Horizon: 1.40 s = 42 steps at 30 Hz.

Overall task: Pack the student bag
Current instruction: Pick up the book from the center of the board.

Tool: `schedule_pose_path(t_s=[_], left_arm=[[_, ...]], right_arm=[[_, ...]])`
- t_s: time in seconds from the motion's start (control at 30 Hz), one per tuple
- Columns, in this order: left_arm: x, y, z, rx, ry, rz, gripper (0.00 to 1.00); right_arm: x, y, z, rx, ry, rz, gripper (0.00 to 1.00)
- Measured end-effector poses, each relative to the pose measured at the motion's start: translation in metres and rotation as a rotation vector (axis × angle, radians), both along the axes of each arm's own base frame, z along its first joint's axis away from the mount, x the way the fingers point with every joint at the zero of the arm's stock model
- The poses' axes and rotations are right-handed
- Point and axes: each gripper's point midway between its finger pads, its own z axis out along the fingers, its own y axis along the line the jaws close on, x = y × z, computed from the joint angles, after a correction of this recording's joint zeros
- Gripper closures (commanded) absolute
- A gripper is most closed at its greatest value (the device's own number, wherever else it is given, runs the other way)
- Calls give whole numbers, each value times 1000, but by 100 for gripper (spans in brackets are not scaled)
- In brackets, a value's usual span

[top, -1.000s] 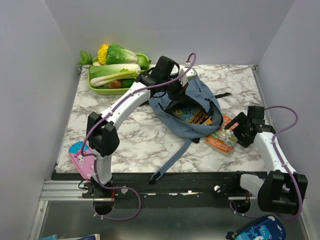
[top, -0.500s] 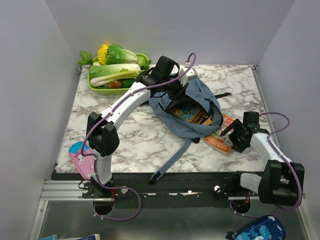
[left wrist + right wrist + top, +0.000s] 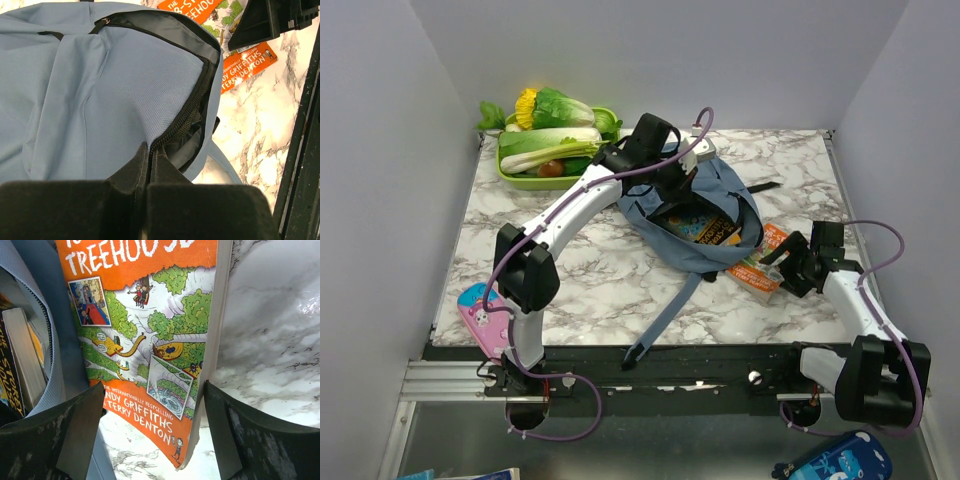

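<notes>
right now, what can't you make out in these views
- Title of the orange book: right wrist view, cut off by the top edge.
- Inside of the student bag: top view, its rim and the left arm hide most.
- The blue pouch: top view, cut off by the bottom edge.

A tray [image 3: 534,184] of vegetables [image 3: 552,142] sits in the table [image 3: 590,285]'s far-left corner, a pink case [image 3: 485,318] at its near-left edge, a blue pouch [image 3: 840,462] off it, near-right.
</notes>
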Motion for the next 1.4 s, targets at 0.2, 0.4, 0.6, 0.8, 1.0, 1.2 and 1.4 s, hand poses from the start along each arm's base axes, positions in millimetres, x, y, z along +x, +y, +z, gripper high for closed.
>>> schedule_pose_path(t_s=[0.2, 0.4, 0.6, 0.8, 1.0, 1.2, 1.4], left_arm=[[-3, -2, -1, 1, 0, -7, 100], [-3, -3, -1, 1, 1, -8, 100], [-4, -4, -1, 2, 1, -11, 100], [-4, -4, -2, 3, 2, -13, 100], [-4, -4, -2, 5, 1, -14, 100], [-4, -4, -3, 8, -5, -19, 100], [-2, -2, -3, 15, -16, -16, 100]], right_arm=[[2, 2, 11, 8, -30, 9, 14], [13, 7, 44, 3, -144, 31, 14], [15, 10, 32, 7, -134, 42, 15], [-4, 16, -7, 22, -74, 46, 25], [-1, 18, -16, 16, -65, 50, 43], [4, 21, -22, 14, -72, 46, 68], [11, 25, -14, 5, -119, 59, 100]])
